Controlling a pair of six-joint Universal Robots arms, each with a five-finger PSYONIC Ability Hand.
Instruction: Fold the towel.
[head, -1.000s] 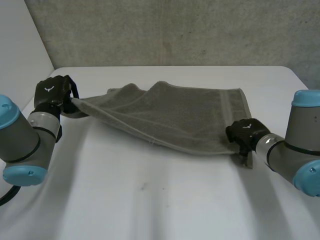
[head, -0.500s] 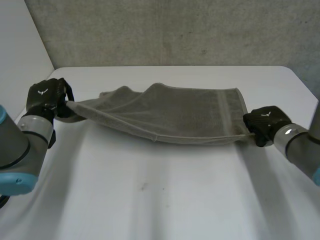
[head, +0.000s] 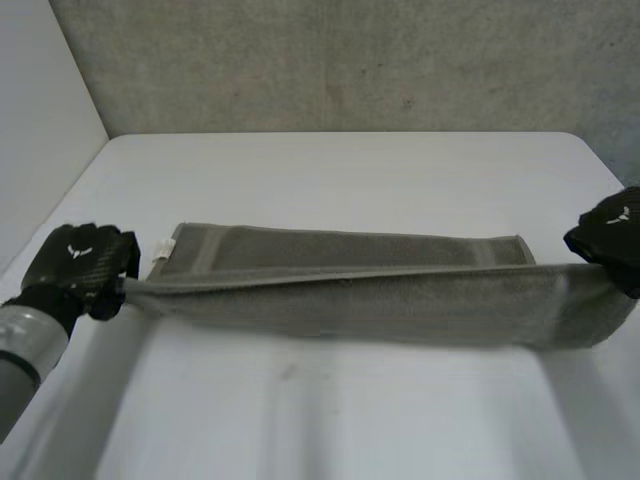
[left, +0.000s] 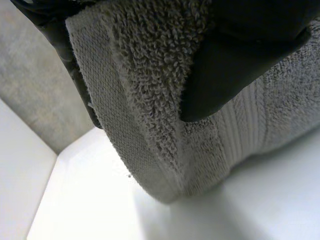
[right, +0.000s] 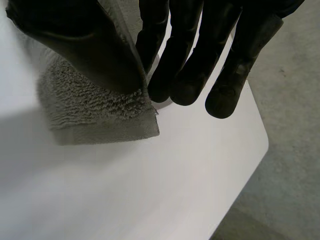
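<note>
Head view: a second ago the towel (head: 350, 290) sagged a little, already spread wide between the hands. Now the hands have drawn well apart and it runs as one long, taut band across the bench (head: 330, 420). The left hand (head: 80, 265) grips one end and the right hand (head: 610, 235) the other. The slack is out, so an even fold looks ready to be laid (my reading).

Left wrist view: the left hand (left: 240, 65) is clamped over the thick terry end of the towel (left: 150, 100), just above the bench.

Right wrist view: the right hand (right: 200, 50) pinches a towel (right: 95, 110) corner between thumb and near-straight fingers, over the bench (right: 150, 190).
</note>
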